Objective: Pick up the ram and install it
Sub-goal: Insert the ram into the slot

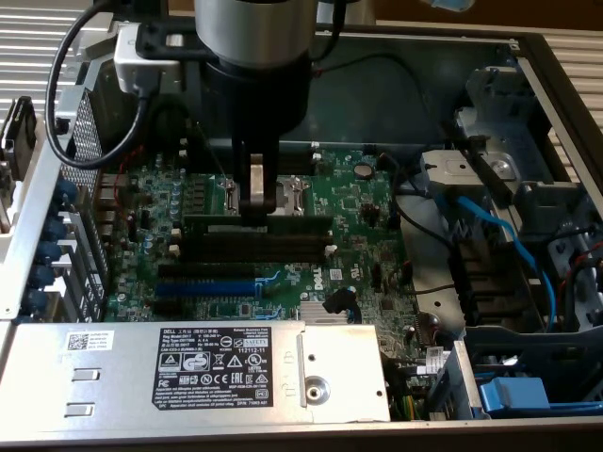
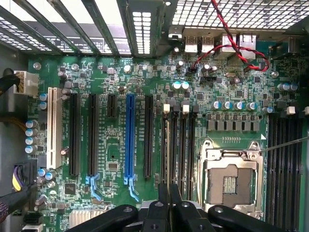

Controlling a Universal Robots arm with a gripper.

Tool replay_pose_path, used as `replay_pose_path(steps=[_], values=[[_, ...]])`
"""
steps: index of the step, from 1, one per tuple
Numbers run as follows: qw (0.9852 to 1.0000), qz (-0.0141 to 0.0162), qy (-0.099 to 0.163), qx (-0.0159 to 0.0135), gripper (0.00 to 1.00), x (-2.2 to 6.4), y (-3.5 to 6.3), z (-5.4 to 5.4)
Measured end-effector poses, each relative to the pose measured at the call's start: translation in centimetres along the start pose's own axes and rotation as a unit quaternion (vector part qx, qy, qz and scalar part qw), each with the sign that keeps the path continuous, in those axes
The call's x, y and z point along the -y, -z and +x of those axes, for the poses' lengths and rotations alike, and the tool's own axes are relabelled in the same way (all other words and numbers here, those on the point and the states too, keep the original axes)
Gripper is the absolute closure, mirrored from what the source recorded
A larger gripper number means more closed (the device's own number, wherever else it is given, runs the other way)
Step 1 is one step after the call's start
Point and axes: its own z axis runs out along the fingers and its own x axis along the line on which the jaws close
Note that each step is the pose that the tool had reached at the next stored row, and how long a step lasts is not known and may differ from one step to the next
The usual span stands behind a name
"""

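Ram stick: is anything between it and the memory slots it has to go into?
Nothing visible does. The long, flat dark green-black ram stick lies along the long black memory slots, directly under the claw. No cable or part crosses between them. Whether it is fully seated cannot be told.

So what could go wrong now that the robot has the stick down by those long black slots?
1. The gripper seems to pinch the ram at one spot along its length. If the ram sits tilted in its slot, pushing down might jam or bend it.
2. The open processor socket lies right beside the memory slots. A sideways slip could scrape it.
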Motion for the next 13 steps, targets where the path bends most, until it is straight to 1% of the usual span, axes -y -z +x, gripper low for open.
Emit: replay_pose_path(steps=[4, 13], values=[[1.0, -0.0004, -0.004, 0.0, 0.88, -0.05, -0.21, 0.01], [1.0, -0.0003, -0.004, 0.0001, 0.88, -0.14, -0.36, 0.01]])
